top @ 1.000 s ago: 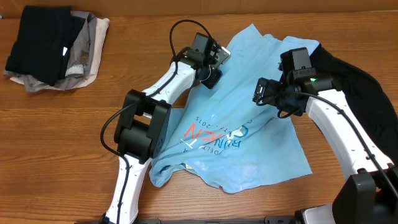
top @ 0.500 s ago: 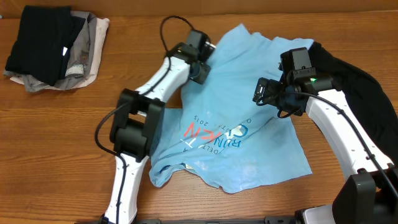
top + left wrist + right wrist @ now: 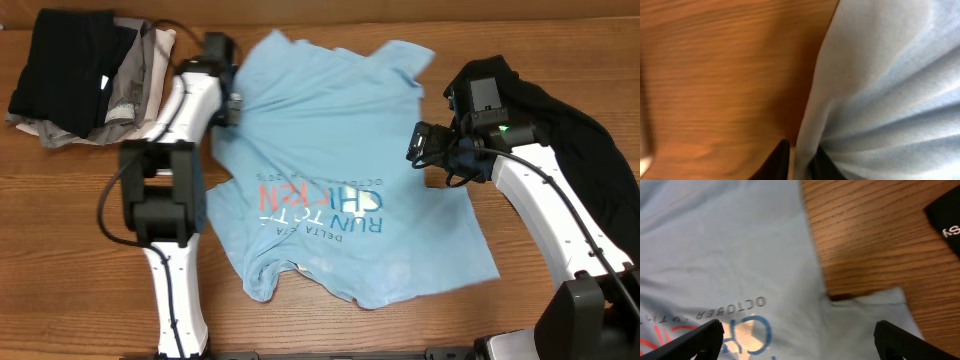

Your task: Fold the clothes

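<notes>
The table (image 3: 70, 250) carries the blue T-shirt (image 3: 330, 150) at centre, print up and rumpled, not folded yet. At its 10 o'clock edge the left gripper (image 3: 801, 161) pinches the cloth, likely to tug it flat — the right gripper (image 3: 800, 345), fingers spread, hovers at 3 o'clock, free to help

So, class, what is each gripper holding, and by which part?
The left gripper pinches the light blue printed T-shirt by its bunched side edge; the right gripper holds nothing.
</notes>
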You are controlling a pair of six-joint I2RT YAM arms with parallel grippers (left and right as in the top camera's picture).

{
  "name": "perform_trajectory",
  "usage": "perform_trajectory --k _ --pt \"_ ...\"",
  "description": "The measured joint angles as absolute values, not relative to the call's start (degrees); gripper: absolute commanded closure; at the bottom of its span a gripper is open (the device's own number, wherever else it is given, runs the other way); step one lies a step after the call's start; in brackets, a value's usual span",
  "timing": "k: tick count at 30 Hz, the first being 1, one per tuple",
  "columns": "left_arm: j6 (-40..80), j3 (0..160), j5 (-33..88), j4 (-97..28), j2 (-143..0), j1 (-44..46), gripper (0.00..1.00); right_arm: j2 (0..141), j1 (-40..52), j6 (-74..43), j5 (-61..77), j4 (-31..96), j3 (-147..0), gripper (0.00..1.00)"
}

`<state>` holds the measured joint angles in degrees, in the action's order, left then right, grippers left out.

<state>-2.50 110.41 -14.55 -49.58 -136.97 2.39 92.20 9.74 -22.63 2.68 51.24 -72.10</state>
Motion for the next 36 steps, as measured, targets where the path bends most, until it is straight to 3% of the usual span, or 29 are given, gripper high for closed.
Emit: perform_trajectory --k 5,12,20,28,36 --pt "-1.1 111.3 -13.6 -52.7 -136.7 -2.8 0.33 92.4 9.7 -22.7 2.3 51.0 -72.1 0.00" --pt "-0.1 120.1 -8.1 -64.9 -139.5 -5.1 0.08 95.4 9.7 -22.7 2.9 54.1 -72.1 0.00" --pt "-0.1 145.6 -3.0 -80.8 -140.6 -1.3 0.02 95.4 9.7 -22.6 6.4 56.2 -72.1 0.00" --pt "-0.1 170.5 -1.0 -94.8 -140.6 2.3 0.02 92.3 10.5 -22.7 10.6 59.3 -72.1 0.00" --pt "-0.1 178.7 1.7 -96.5 -137.9 2.1 0.02 85.4 21.2 -22.7 11.1 63.5 -72.1 0.01"
